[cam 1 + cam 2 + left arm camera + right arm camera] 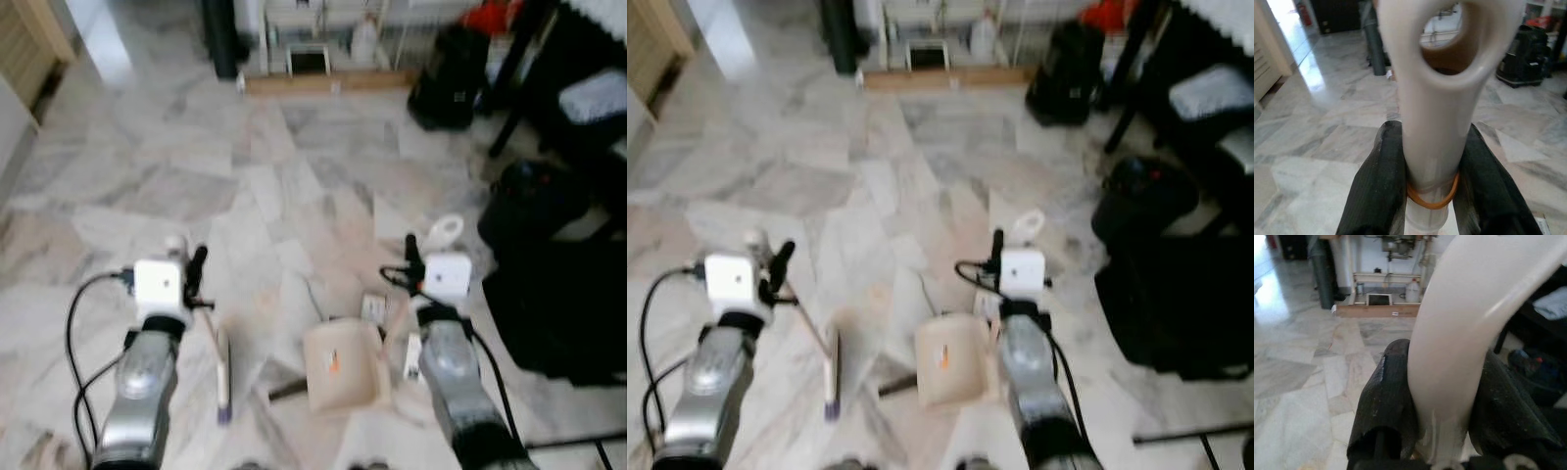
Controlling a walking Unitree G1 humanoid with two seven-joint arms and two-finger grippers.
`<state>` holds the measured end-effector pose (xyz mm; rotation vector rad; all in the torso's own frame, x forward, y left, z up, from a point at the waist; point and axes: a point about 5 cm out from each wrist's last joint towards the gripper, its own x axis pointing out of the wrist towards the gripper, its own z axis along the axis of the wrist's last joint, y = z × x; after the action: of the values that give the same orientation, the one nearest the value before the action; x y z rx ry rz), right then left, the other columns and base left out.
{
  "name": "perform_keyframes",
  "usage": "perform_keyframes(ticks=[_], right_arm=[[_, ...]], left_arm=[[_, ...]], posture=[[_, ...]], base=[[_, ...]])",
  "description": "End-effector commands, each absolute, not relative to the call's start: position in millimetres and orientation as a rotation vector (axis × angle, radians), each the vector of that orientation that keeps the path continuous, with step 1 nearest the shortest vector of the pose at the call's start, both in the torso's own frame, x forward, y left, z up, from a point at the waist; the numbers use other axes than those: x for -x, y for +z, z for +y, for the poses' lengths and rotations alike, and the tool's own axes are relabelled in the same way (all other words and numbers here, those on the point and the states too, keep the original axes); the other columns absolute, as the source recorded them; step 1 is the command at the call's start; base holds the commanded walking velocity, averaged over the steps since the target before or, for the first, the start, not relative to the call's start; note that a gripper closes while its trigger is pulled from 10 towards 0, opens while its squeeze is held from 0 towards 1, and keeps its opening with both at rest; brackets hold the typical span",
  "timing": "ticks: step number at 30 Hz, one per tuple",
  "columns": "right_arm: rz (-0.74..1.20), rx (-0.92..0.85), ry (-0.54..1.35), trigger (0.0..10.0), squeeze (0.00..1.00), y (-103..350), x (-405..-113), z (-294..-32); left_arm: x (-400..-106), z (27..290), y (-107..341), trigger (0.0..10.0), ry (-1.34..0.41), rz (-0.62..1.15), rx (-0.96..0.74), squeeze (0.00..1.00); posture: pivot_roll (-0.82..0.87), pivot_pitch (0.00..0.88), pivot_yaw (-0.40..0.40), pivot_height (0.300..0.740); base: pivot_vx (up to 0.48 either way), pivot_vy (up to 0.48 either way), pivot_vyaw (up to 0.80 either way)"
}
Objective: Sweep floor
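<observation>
Marble floor (294,186), grey-veined with pinkish patches, spreads out in front of the robot. The left gripper (1432,171) is pinched on the pale handle of a broom (217,357): in the left wrist view its 2 black fingers (1382,191) press against either side of the handle, just above an orange rubber band (1432,199), and the handle ends in a hanging loop. From the head views the broom's thin shaft slants down from that gripper toward the floor between the arms, ending in a pale strip with a darker tip. The right gripper (1442,416) is clamped on the white handle of a dustpan (340,367); its 2 fingers (1383,401) squeeze the handle from both sides. The cream pan lies on the floor between the 2 arms, close to the right arm, with a small orange mark on its surface. A small pale scrap (373,307) lies on the floor just beyond the pan. A black bin and a black bag sit to the robot's right. A black backpack (449,78) stands near a wooden plinth (328,83) along the far wall, under a white shelf unit.
</observation>
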<state>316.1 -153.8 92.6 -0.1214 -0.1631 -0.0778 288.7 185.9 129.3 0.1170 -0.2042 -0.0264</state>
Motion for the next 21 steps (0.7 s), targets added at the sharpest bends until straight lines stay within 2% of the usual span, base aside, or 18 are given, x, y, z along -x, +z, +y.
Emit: perform_keyframes(ticks=[1, 21], right_arm=[[-0.17, 0.128, -0.068, 10.0, 0.0, 95, -317, -150], [-0.098, 0.183, -0.163, 10.0, 0.0, 81, -312, -165]], left_arm=[[-284, 191, 131, 10.0, -0.015, -0.218, -0.121, 0.0], [-285, 188, 127, 10.0, -0.049, -0.196, -0.11, 0.0]], posture=[[0.13, 0.183, -0.006, 0.74], [0.13, 0.189, -0.004, 0.74]], base=[[0.0, 0.0, 0.0], [0.0, 0.0, 0.0]])
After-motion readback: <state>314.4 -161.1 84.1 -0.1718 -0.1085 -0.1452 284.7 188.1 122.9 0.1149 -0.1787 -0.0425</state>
